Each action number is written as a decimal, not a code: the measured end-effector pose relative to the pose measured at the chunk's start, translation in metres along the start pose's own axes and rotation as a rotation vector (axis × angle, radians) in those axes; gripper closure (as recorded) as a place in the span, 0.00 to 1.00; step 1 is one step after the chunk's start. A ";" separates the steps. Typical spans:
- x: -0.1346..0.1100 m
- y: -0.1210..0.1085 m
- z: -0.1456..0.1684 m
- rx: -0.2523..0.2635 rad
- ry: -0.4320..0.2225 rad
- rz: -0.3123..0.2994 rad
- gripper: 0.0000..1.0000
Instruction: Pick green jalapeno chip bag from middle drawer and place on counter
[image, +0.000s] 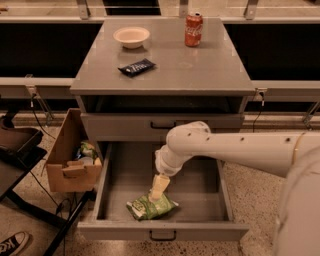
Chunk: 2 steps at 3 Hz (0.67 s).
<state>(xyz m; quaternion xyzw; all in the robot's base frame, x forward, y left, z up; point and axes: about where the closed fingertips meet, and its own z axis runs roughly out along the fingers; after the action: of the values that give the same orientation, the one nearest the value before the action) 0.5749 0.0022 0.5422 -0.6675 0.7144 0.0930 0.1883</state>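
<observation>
While the drawer (160, 231) hangs wide open at the bottom of the cabinet, the bag (142, 210) lies flat on its floor, near the front wall and a bit left of centre. It's crumpled light-green foil, shiny and wrinkly, with white and darker green print that I can't read.

The gripper (158, 190) is a tan, tapered piece pointing down into the drawer, and its tip sits right at the bag's upper edge, touching it or just about. Can't tell if it's spread or pinched together, it looks like one solid wedge from here. The arm (240, 150) behind it is smooth white plastic, fat and rounded at the elbow, reaching in from the right.

The drawer is plain grey sheet metal, deep and boxy, with a small dark handle centred on its front. A similar grey drawer (125, 127) above it is closed.

The counter (190, 65) is flat, smooth and grey. On it sit a shallow cream bowl (131, 36), a red soda can (193, 30) with white script I can't make out, and a flat dark-blue wrapper (136, 66) with some white lettering, also not readable.

A cardboard box (67, 150) stands open on the speckled floor just left of the cabinet.
</observation>
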 end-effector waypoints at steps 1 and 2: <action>0.000 0.007 0.047 -0.036 0.013 -0.038 0.00; 0.005 0.018 0.086 -0.080 0.039 -0.068 0.00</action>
<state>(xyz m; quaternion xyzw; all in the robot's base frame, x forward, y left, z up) 0.5697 0.0325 0.4603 -0.7000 0.6906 0.1019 0.1505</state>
